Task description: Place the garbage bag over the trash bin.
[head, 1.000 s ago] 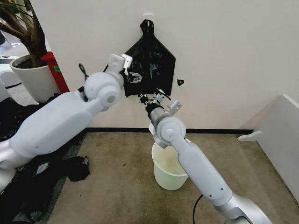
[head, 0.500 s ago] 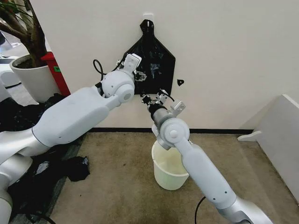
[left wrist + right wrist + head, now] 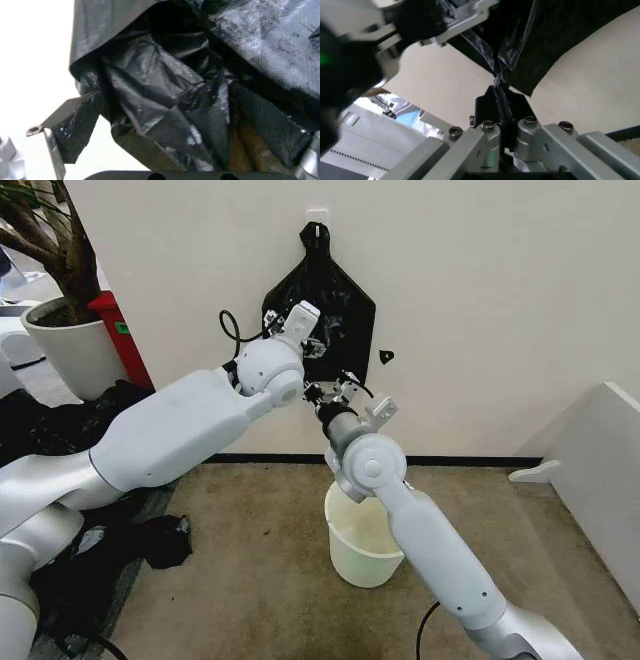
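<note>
Glossy, wrinkly black plastic garbage bag [image 3: 335, 305] is hanging limp and featherlight; right gripper [image 3: 501, 93] is pinching its lower edge shut, while left gripper [image 3: 312, 345] is spreading open around the film.

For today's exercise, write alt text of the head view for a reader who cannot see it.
Both grippers reach up to a black garbage bag hanging on a white wall: the left gripper at its middle, the right gripper pinching its lower edge. A cream trash bin stands on carpet below.
</note>
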Controlling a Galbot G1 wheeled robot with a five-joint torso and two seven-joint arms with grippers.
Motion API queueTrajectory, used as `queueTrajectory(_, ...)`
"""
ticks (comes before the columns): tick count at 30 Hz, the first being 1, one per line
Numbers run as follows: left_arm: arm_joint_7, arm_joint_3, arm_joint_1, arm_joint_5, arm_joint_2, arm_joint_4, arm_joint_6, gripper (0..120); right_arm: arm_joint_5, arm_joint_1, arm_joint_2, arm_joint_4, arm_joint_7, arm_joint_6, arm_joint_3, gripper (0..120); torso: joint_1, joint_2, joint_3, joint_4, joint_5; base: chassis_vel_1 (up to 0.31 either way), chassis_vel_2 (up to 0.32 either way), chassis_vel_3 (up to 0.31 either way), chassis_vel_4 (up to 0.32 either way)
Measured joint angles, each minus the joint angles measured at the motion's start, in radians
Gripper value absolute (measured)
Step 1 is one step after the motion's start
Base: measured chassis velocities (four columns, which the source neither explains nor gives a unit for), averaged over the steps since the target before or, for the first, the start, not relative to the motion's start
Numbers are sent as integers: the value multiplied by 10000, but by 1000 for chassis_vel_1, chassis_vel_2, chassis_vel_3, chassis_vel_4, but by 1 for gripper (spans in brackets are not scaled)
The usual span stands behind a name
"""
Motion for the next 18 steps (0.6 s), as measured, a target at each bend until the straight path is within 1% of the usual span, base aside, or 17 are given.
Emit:
queueTrajectory(4,-156,46,27,80,-224,6,-7,100,-19,0,55,-64,-28,2,3,0,0,0,0,-4,2,0,0,0,0)
queueTrajectory(6,-517,109,140,-6,-239,-302,-9,100,-37,5,59,-102,-47,3,33,0,0,0,0,-5,0,0,0,0,0)
queueTrajectory(10,-850,187,341,-89,107,-955,-11,100,-43,17,2,-151,-79,2,134,0,0,0,0,1,-1,0,0,0,0)
queueTrajectory(11,-850,187,341,-89,107,-955,-11,100,-43,17,2,-151,-79,2,134,0,0,0,0,1,-1,0,0,0,0)
queueTrajectory(12,-917,191,360,-104,209,-1145,-12,100,-49,19,-18,-169,-90,1,167,0,0,0,0,2,0,0,0,0,0)
queueTrajectory(15,-1004,193,375,-170,358,-1591,-13,100,-67,20,-57,-180,-95,-1,251,0,0,0,0,-2,0,0,0,0,0)
queueTrajectory(18,-1011,198,375,-218,382,-1706,-15,100,-78,23,-54,-182,-95,0,261,0,0,0,-1,-3,2,0,0,0,0)
